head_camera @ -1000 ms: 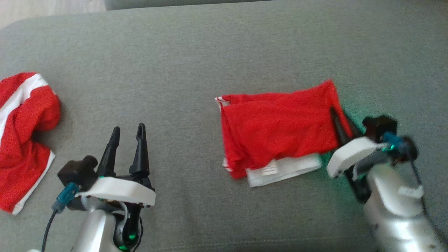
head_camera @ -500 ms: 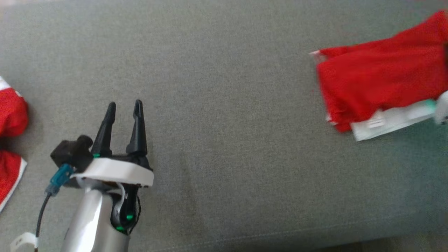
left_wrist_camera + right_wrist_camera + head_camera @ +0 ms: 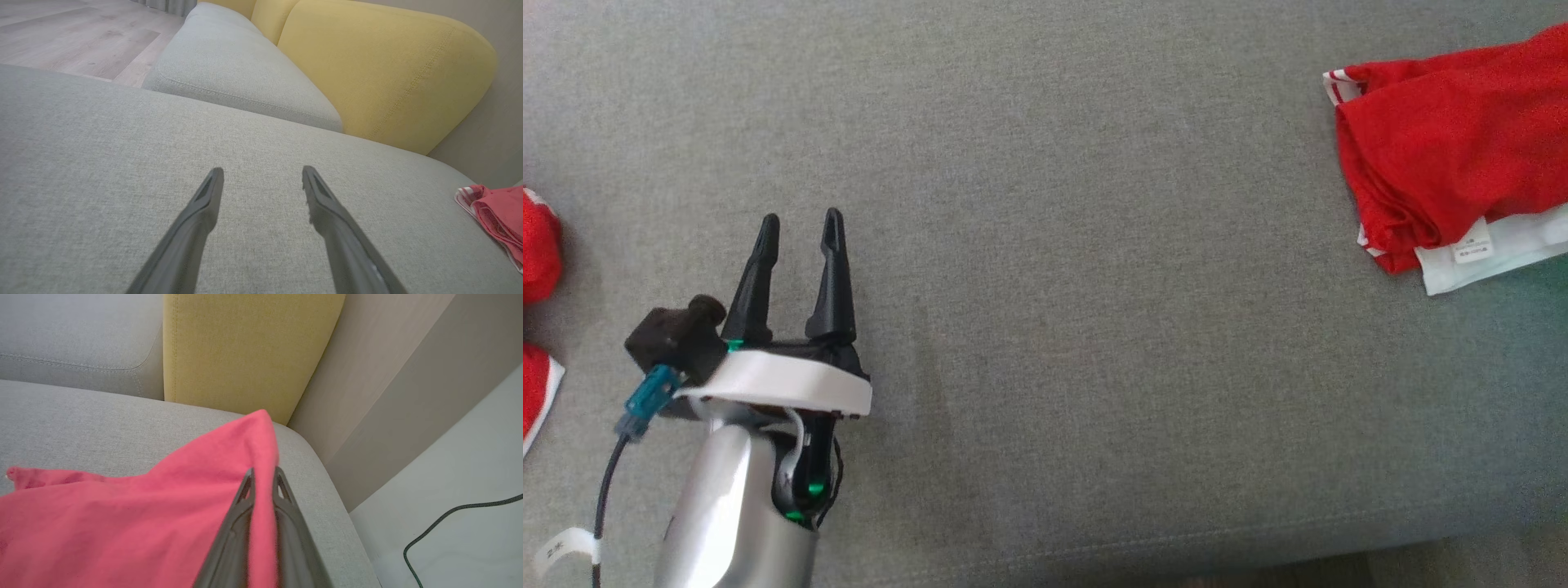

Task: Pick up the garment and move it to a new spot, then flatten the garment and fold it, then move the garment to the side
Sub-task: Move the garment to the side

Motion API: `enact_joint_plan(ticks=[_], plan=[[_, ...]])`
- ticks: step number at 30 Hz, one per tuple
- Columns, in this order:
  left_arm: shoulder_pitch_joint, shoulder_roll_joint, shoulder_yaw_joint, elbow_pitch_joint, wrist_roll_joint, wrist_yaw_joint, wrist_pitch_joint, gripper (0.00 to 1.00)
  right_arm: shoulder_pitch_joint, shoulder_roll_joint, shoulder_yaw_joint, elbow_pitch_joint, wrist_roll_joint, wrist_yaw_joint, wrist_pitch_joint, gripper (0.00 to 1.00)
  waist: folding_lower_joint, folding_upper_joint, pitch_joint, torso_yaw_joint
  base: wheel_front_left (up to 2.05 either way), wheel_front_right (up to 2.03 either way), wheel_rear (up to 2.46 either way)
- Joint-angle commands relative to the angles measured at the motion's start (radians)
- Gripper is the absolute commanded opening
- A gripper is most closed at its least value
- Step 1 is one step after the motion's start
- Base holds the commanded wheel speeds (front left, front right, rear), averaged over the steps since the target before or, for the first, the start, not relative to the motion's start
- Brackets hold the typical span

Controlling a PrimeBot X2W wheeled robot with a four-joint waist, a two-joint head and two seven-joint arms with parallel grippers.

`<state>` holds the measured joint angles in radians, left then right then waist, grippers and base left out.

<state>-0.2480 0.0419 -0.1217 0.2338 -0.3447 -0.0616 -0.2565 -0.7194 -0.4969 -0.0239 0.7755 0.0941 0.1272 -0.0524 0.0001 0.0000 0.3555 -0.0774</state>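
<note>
The folded red garment (image 3: 1454, 155) lies at the cushion's far right, a white layer with a label (image 3: 1474, 245) showing under its near edge. My right gripper (image 3: 264, 471) is shut on the garment's (image 3: 122, 522) raised right edge, red fabric pinched between the fingers close to the cushion's corner. My left gripper (image 3: 800, 219) stands open at the lower left, well away from the garment, nothing between its fingers (image 3: 262, 169). Past its right finger the left wrist view catches the garment's striped end (image 3: 500, 216).
Another red and white cloth (image 3: 539, 253) lies at the far left edge. The grey cushion (image 3: 1054, 327) ends at a front seam near the bottom. Yellow backrests (image 3: 367, 61) stand behind it. A black cable (image 3: 449, 514) hangs in front of the pale wall at the right.
The head camera has shifted. Beyond that, the right gripper has dragged the folded garment far to the right across the cushion and left the head view. The left gripper stays open.
</note>
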Motion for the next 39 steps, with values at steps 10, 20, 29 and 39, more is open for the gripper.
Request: enact_joint_plan(ticks=[10, 20, 29, 39], plan=[[0.004, 0.008, 0.014, -0.011, -0.018, 0.004, -0.005, 1.0, 0.003, 0.026, -0.011, -0.044, 0.018, 0.003, -0.007, 1.0, -0.0001, 0.0, -0.078, -0.004, 0.0, 0.0, 0.0], [0.067, 0.008, 0.018, -0.026, -0.044, 0.02, -0.005, 1.0, 0.046, 0.174, 0.079, -0.186, 0.074, 0.003, -0.055, 1.0, -0.0001, 0.0, -0.21, 0.016, 0.0, 0.0, 0.0], [0.123, 0.008, 0.016, -0.044, -0.052, 0.035, -0.005, 1.0, 0.207, 0.34, 0.156, -0.314, 0.119, 0.003, -0.095, 1.0, -0.0001, 0.0, -0.296, 0.052, 0.0, 0.0, 0.0], [0.221, 0.008, 0.024, -0.056, -0.023, 0.042, -0.005, 1.0, 0.474, 0.441, 0.174, -0.397, 0.061, 0.003, -0.169, 1.0, -0.0001, 0.0, -0.365, 0.075, 0.0, 0.0, 0.0]])
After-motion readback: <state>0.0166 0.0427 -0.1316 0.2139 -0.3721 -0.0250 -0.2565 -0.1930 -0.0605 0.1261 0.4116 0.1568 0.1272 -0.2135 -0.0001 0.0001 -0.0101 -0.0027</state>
